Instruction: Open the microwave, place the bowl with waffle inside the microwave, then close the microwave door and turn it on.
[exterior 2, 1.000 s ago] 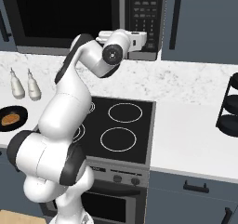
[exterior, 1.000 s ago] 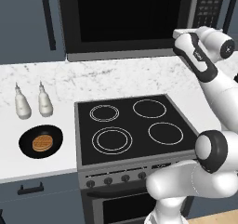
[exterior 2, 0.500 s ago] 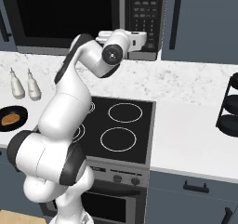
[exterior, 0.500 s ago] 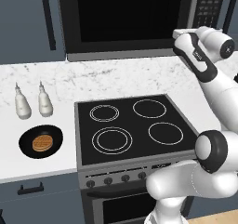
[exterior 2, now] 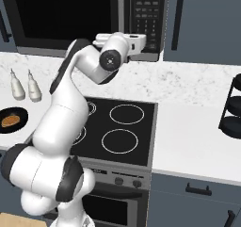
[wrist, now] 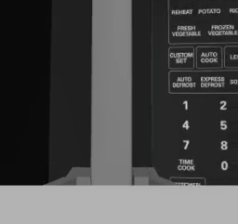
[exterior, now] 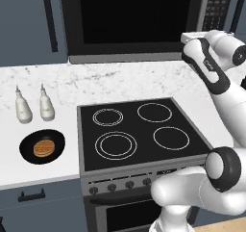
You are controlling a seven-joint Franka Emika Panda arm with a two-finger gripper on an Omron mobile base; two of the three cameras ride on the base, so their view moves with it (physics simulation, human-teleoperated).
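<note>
You are working the first step: the tool (wrist: 111,180) is pulling on the vertical handle (wrist: 111,79) of the slightly open microwave door (exterior: 137,21). The bowl with waffle (exterior: 42,147) is waiting near the desk's (exterior: 29,178) front-left edge. Loading, closing and starting are pending.

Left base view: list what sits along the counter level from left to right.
Two white bottles → bowl with waffle → black stove → the robot's white forearm.
</note>
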